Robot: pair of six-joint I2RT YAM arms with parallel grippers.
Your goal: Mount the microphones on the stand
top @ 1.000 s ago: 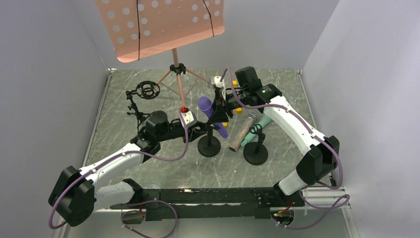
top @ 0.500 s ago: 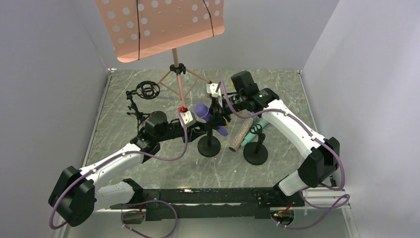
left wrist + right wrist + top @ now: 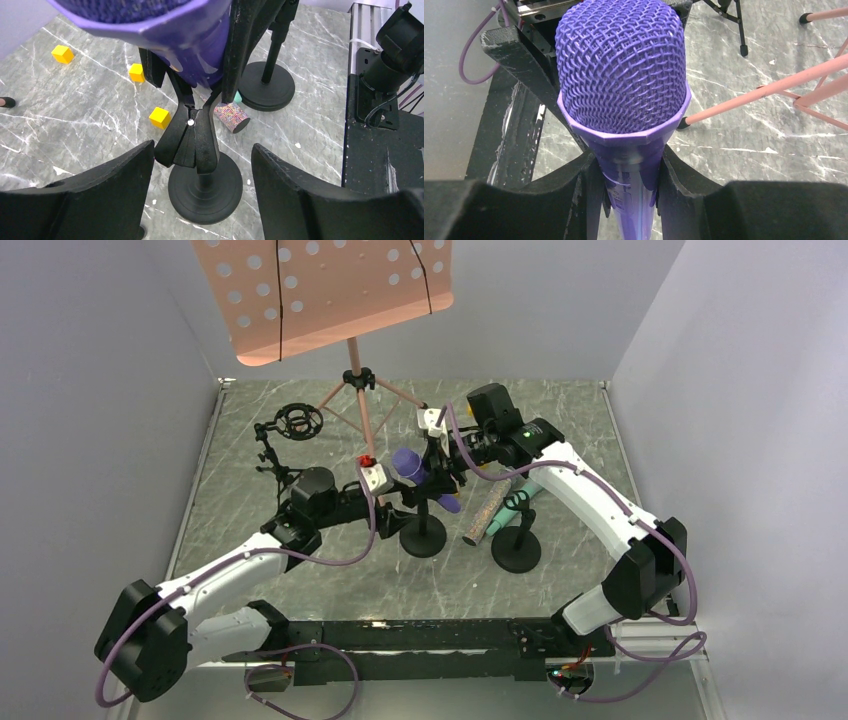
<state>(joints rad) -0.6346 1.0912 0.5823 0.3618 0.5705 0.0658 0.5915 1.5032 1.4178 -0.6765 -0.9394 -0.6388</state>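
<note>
The purple microphone (image 3: 412, 466) stands slanted over the left black stand (image 3: 423, 537), its body between the arms of the stand's clip (image 3: 192, 140). My right gripper (image 3: 631, 197) is shut on its body just below the mesh head (image 3: 621, 70). My left gripper (image 3: 202, 200) is open, its fingers (image 3: 100, 195) on either side of the clip, apart from it. The glittery silver-pink microphone (image 3: 489, 508) lies between the two stands. The mint-teal microphone (image 3: 527, 495) lies on the table beside the right stand (image 3: 516, 551).
A pink music stand (image 3: 330, 290) on tripod legs (image 3: 764, 92) rises at the back. A black shock-mount stand (image 3: 297, 422) is at the back left. Yellow cubes (image 3: 160, 117) lie behind the stands. A black rail (image 3: 380, 150) runs along the near edge.
My right gripper carried the purple microphone left and down onto the left stand's clip. My left gripper then opened and let go of the clip.
</note>
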